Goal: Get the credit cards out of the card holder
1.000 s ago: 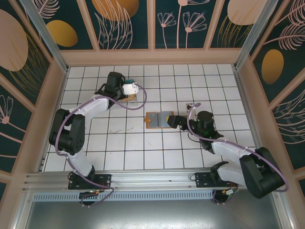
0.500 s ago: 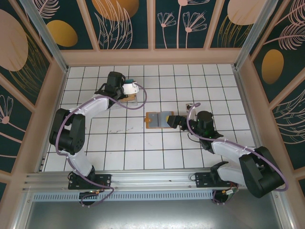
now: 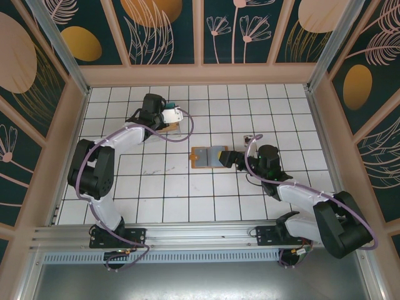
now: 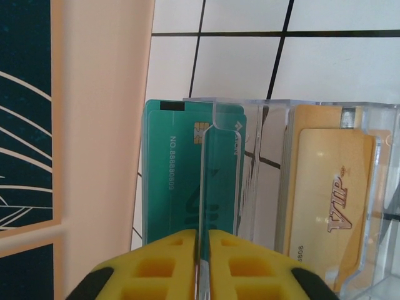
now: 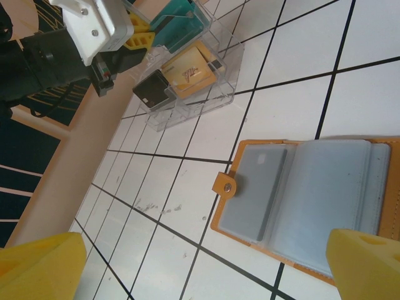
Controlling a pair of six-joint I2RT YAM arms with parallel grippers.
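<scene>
The card holder (image 3: 208, 157) lies open on the tiles, orange-brown with blue-grey sleeves (image 5: 325, 194); a grey card (image 5: 256, 187) shows in the sleeve beside the snap tab. My right gripper (image 5: 203, 265) hovers over it, open wide, with nothing between its yellow fingertips (image 5: 37, 265). It is just right of the holder in the top view (image 3: 232, 159). My left gripper (image 4: 204, 262) is at the clear tray (image 4: 250, 119), its yellow jaws a slit apart around the thin edge of the tray's wall. A teal card (image 4: 172, 181) and a tan VIP card (image 4: 331, 200) stand in the tray.
The clear tray (image 3: 170, 127) stands at the back left near the back wall. It also holds a black card (image 5: 152, 89). White tiles run between tray and holder. The left arm's wrist (image 5: 87, 22) hangs over the tray.
The left arm has shifted slightly at the tray. The right arm and the card holder have not moved.
</scene>
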